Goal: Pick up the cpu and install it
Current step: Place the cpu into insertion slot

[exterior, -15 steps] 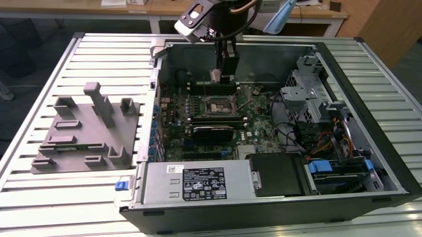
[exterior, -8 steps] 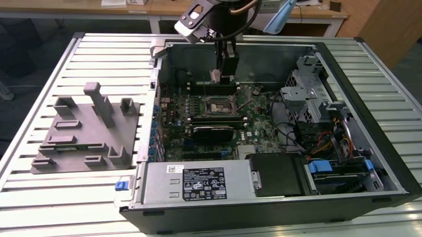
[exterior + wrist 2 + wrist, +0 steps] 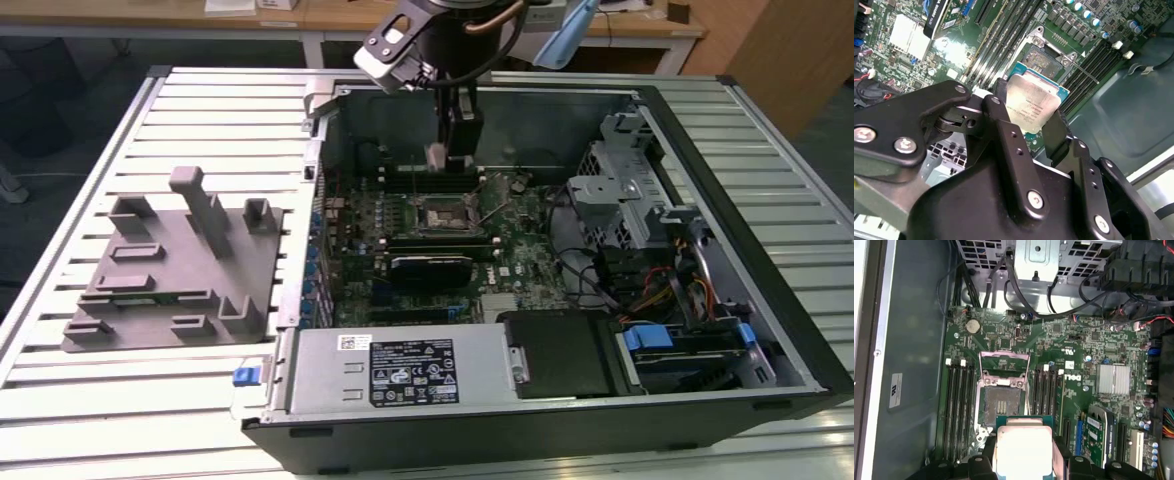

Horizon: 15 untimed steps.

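The gripper point(image 3: 451, 150) hangs inside the open computer case point(image 3: 534, 425), the pale cpu point(image 3: 437, 156) at its tip, above the motherboard socket point(image 3: 438, 212). A grey fixture point(image 3: 174, 270) sits on the bench point(image 3: 80, 400) beside the case, on the exterior view's left.

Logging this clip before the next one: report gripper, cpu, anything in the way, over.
Gripper shut on cpu. Cpu held above motherboard, not seated in the empty socket. Socket load plate raised, nothing in between.
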Motion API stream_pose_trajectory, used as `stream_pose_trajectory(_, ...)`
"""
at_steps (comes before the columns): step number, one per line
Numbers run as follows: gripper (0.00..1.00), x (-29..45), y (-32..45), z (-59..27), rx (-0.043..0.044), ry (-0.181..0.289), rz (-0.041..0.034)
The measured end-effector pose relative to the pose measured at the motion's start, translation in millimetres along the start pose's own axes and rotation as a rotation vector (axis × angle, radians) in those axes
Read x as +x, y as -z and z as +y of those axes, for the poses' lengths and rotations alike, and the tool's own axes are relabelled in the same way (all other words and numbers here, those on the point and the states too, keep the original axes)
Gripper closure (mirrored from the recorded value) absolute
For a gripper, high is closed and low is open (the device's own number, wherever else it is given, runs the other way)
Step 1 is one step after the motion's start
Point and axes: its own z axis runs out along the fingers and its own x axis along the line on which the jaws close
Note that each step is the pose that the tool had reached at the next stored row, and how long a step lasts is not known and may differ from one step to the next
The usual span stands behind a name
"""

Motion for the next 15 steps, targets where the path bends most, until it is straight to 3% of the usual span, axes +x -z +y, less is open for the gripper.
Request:
stream_pose_trajectory(5,0.47,0.1,-5.8,0.8,0.0,0.0,0.0002)
stream_pose_trajectory(15,0.47,0.5,-10.3,1.0,0.0,-0.001,0.0002)
